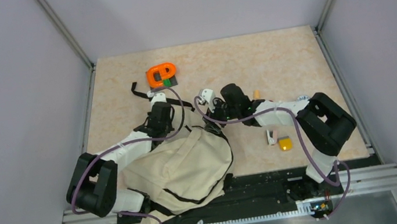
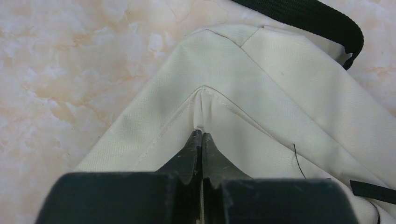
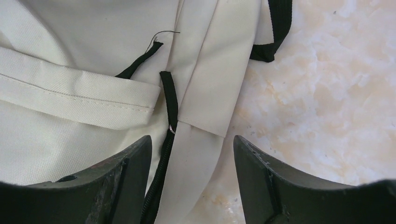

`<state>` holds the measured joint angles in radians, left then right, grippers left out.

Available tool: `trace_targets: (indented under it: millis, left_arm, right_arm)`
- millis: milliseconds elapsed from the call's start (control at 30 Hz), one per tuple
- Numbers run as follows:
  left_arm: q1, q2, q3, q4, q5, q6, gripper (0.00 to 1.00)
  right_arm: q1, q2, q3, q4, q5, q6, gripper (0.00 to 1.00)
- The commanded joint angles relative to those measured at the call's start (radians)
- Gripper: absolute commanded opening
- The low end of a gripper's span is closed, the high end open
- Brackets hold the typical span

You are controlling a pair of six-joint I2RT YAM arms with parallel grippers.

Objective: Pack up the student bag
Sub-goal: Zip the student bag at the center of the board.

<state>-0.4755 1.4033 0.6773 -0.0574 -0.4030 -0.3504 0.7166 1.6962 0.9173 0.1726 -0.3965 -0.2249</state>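
- Step in hand, imo: I'm getting the student bag [image 1: 183,167] opened. Nothing's going in yet.
- The bag's lying flat on the counter [image 1: 272,66], near-left of centre, btwn the two arms and partly under the L one.
- L claw [image 2: 201,135] is clenched, tips pressed together on a pleat of beige fabric at a corner seam. The cloth's puckering right at the tips, so I'm reading it as a grip on the bag.
- R claw [image 3: 191,140] is released, jaws standing wide, hovering over the bag's edge and straddling the black zipper [image 3: 161,177]. Doesn't look like it's touching anything.
- The zip looks closed, tho only a short stretch is showing. A black strap [image 3: 280,28] is lying just beside it on the counter.
- Loose bits are waiting well apart from the bag: an orange item [image 1: 161,73] further back, plus a yellow item [image 1: 285,144] and a small pinkish item [image 1: 271,136] near the R arm.
- Next, I'm guessing, R needs to drop onto the small metal bit [image 3: 172,130] on the zip line, which could be the pull (can't tell for sure), and close on it.
- L should be anchoring the fabric while R draws the zip. The target's tiny, so I'm planning careful alignment and keeping clear of the strap.
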Motion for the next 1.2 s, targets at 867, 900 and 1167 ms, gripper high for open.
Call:
trace_targets:
  millis: [867,900,1167]
  left_arm:
    - [0.001,0.015,0.045,0.037,0.086,-0.014,0.00]
    - [0.001,0.014,0.046,0.037,0.079,-0.015,0.00]
    - [0.065,-0.002,0.049,0.009,0.068,-0.084,0.00]
  right_arm:
    - [0.037,0.237,0.267,-0.096,-0.070,-0.086,0.01]
    - [0.037,0.230,0.262,-0.088,-0.066,-0.076,0.00]
    - [0.037,-0.001,0.082,0.082,0.126,0.052,0.00]
